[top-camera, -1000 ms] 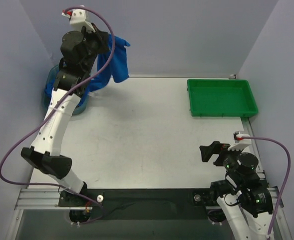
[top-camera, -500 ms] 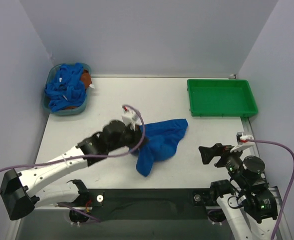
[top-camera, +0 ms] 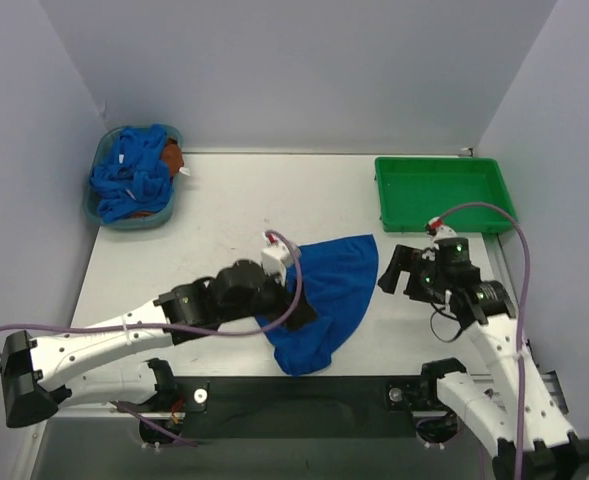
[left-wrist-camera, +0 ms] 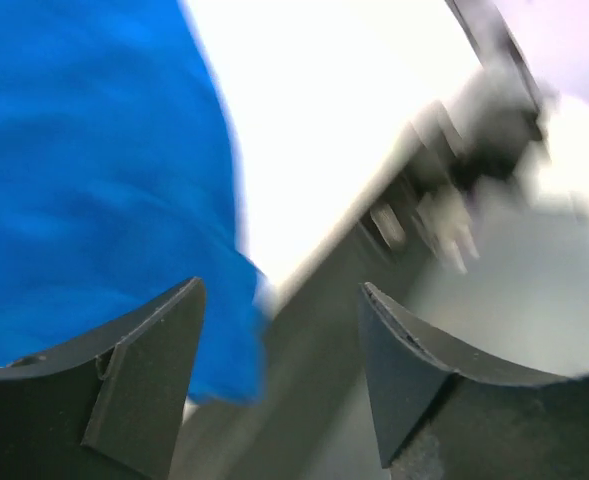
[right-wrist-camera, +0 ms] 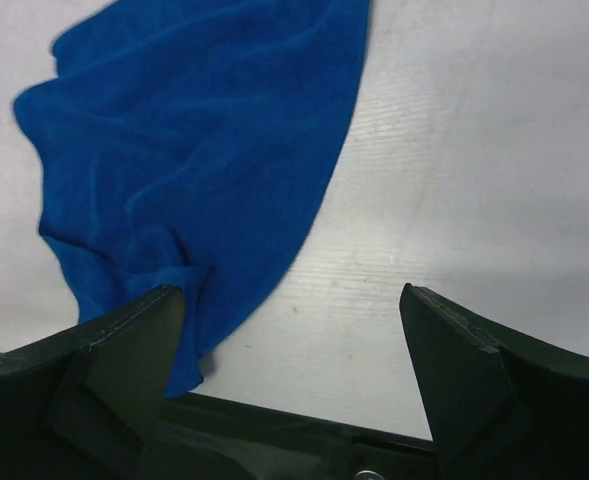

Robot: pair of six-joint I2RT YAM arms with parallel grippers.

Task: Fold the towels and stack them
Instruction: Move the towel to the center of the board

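One blue towel [top-camera: 332, 290] lies crumpled on the table's front middle, and the left wrist view shows it too [left-wrist-camera: 94, 170]. My left gripper [top-camera: 302, 308] hovers over its left part, open, with nothing between the fingers [left-wrist-camera: 280, 290]. My right gripper [top-camera: 389, 272] stands just right of the towel, open and empty, with the towel's right edge [right-wrist-camera: 194, 150] ahead of it and the bare table under its jaws [right-wrist-camera: 290, 292]. More blue towels [top-camera: 132, 172] are heaped in a basket at the back left.
A teal basket [top-camera: 104, 215] stands at the back left corner of the table. A green tray [top-camera: 444, 195] sits at the back right. The table's front edge and a dark rail [top-camera: 304, 390] run just below the towel.
My left arm swung from the basket down to the front middle with a towel and opened, leaving it on the table. My right arm came down and slightly left toward the towel.
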